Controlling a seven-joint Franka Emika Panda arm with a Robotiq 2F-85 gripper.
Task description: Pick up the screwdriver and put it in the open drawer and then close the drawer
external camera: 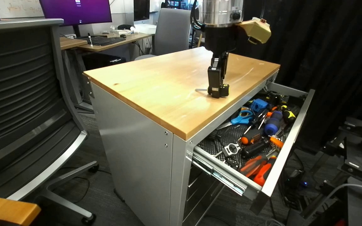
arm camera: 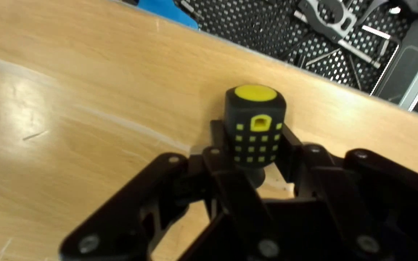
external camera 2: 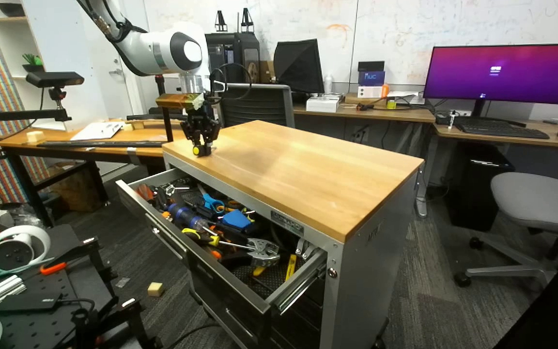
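Observation:
The screwdriver lies on the wooden cabinet top near its drawer-side edge. Its black and yellow handle (arm camera: 256, 127) points toward the drawer in the wrist view; the handle end also shows in both exterior views (external camera: 224, 90) (external camera 2: 196, 150). A thin grey shaft (external camera: 201, 90) sticks out on the far side of the fingers. My gripper (arm camera: 254, 148) points down with its fingers against both sides of the handle, low at the cabinet top (external camera: 156, 84). The drawer (external camera: 290, 141) is pulled out beside and below the gripper; it also shows in the wrist view (arm camera: 417, 72).
The drawer holds several tools: blue scissors (external camera: 243, 116), a blue-handled tool (external camera: 272, 124), orange-handled tools (external camera: 251, 136) and a grey clamp-like part (external camera: 231, 149). An office chair (external camera: 20, 94) stands beside the cabinet. A black cart with equipment (external camera 2: 51, 291) stands in front of the drawer.

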